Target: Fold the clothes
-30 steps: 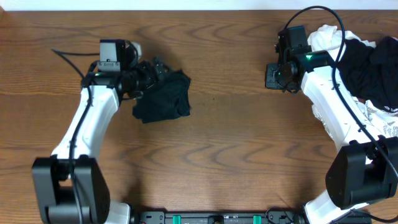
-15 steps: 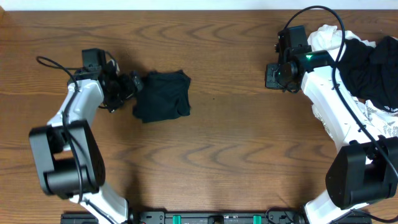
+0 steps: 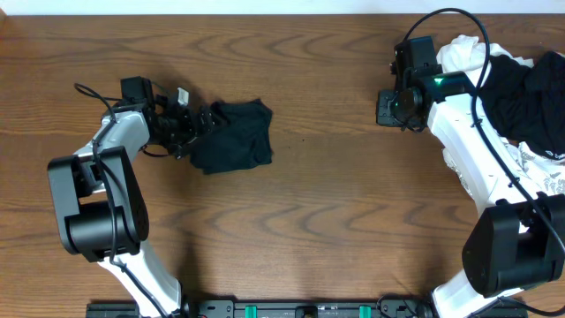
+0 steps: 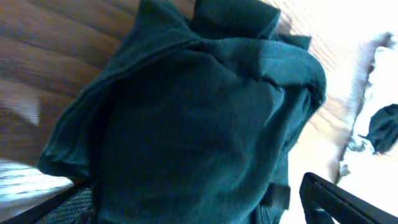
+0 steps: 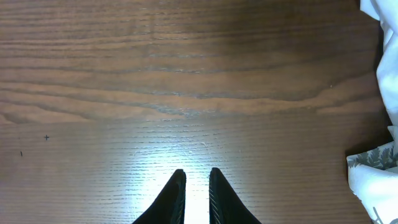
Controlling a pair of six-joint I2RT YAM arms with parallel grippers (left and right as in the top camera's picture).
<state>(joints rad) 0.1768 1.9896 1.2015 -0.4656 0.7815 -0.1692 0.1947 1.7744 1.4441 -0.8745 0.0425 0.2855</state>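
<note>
Black garment (image 3: 234, 135) borders open table (image 3: 335, 194) rightward.

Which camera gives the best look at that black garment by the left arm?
The overhead view: the black garment shows whole on the table. The left wrist view crops it close. The right wrist view misses it.

The work surface is a brown wood-grain table (image 3: 335, 221). Light from above produces a bright glare patch (image 5: 194, 155) on its smooth top.
</note>
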